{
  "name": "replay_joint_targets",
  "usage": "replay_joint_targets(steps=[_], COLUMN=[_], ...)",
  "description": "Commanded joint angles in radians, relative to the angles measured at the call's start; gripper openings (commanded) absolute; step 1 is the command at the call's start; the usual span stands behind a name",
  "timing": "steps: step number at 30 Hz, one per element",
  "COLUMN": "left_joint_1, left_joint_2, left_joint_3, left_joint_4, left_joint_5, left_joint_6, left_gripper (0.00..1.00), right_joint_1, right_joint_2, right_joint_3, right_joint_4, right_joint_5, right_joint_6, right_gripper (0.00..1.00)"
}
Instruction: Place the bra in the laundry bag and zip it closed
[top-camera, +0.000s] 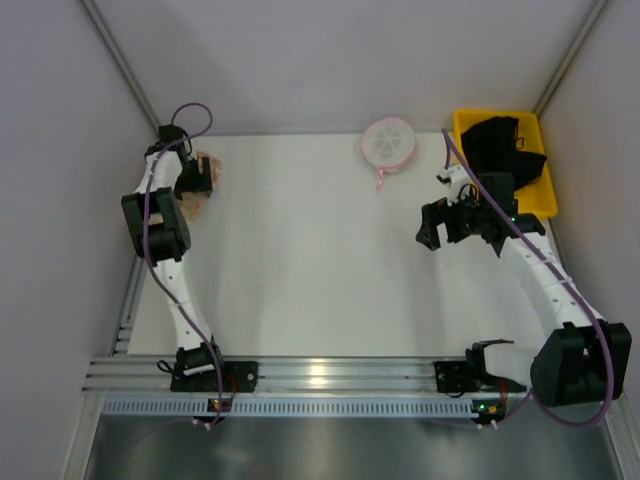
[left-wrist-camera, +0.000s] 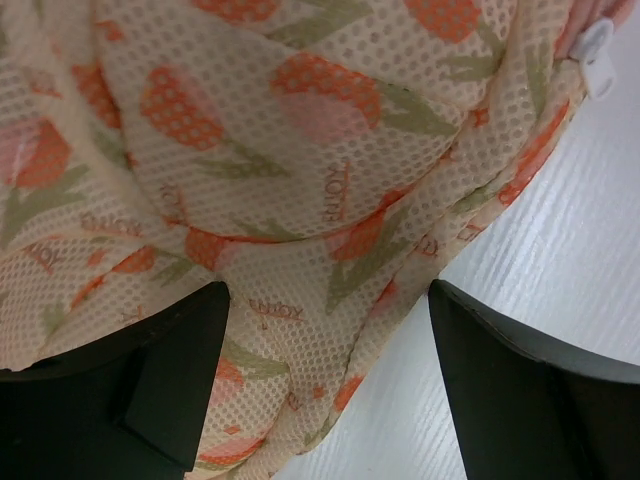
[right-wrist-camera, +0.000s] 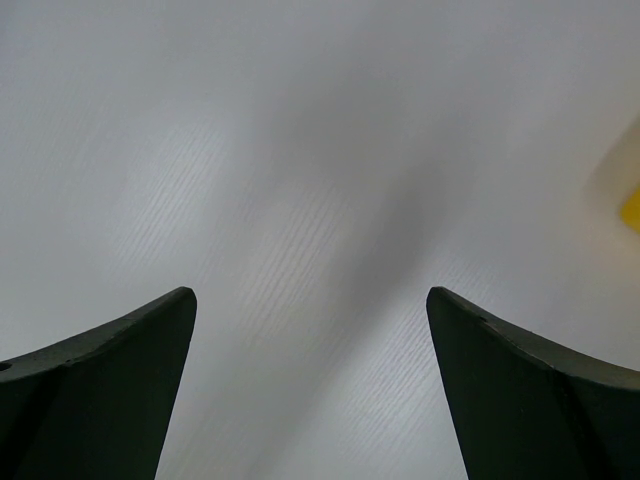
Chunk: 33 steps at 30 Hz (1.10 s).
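Note:
The laundry bag (top-camera: 210, 164), cream mesh with an orange-pink flower print, lies at the far left of the table, partly under my left gripper (top-camera: 196, 182). In the left wrist view the bag (left-wrist-camera: 300, 150) fills most of the frame. My left gripper (left-wrist-camera: 330, 335) is open, with a fold of the bag's edge between the jaws, and a white zip pull (left-wrist-camera: 597, 55) shows at top right. The black bra (top-camera: 510, 145) lies in a yellow bin (top-camera: 545, 195) at the far right. My right gripper (top-camera: 432, 228) is open and empty over bare table (right-wrist-camera: 320, 180), left of the bin.
A small round white mesh disc with a pink rim and cord (top-camera: 388, 142) lies at the back middle. Grey walls close in the table at the back and sides. A sliver of the yellow bin (right-wrist-camera: 632, 208) shows at the right edge of the right wrist view.

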Motion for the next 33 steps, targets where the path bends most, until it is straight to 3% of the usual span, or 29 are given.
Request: replay_joint_targets(steps=[1,4,8,9,13,17,19,23,28,33], left_joint_1=[-0.004,-0.004,-0.010,-0.044,-0.151,-0.271,-0.312,-0.323,-0.301,-0.201], left_joint_2=[0.000,-0.014,-0.044,-0.095,-0.175,-0.257,-0.313,-0.386,-0.517,-0.460], left_joint_3=[-0.056,-0.105,-0.224,-0.313,-0.447,-0.556,-0.577,-0.576,-0.506,-0.384], left_joint_4=[0.000,-0.008,-0.008,-0.008,0.016,0.076,0.107,0.132,0.193,0.181], left_joint_5=[0.126,0.261,0.419,0.456,0.412,0.355,0.340,0.433,0.403,0.381], left_joint_6=[0.020,0.008,-0.044,-0.053,-0.103,-0.214,-0.295,-0.378,-0.360,-0.227], left_gripper=[0.86,0.83,0.72,0.61,0.55,0.56,0.61,0.64,0.65,0.65], right_joint_1=[0.013,0.013,0.014,0.013,0.013,0.013,0.013,0.013,0.013,0.013], right_joint_2=[-0.013,0.000,0.024,0.045,0.062,0.085,0.096,0.122,0.138,0.142], right_joint_3=[0.035,0.050,0.079,0.097,0.108,0.127,0.139,0.160,0.185,0.193], right_joint_4=[-0.010,-0.021,-0.036,-0.050,-0.063,-0.072,-0.072,-0.073,-0.078,-0.076], right_joint_5=[-0.001,-0.003,0.010,0.008,-0.001,-0.012,-0.021,-0.032,-0.039,-0.052], right_joint_6=[-0.001,-0.012,-0.018,-0.024,-0.030,-0.031,-0.029,-0.020,-0.020,-0.015], right_gripper=[0.99,0.99,0.99,0.99,0.99,0.99,0.99,0.99,0.99,0.99])
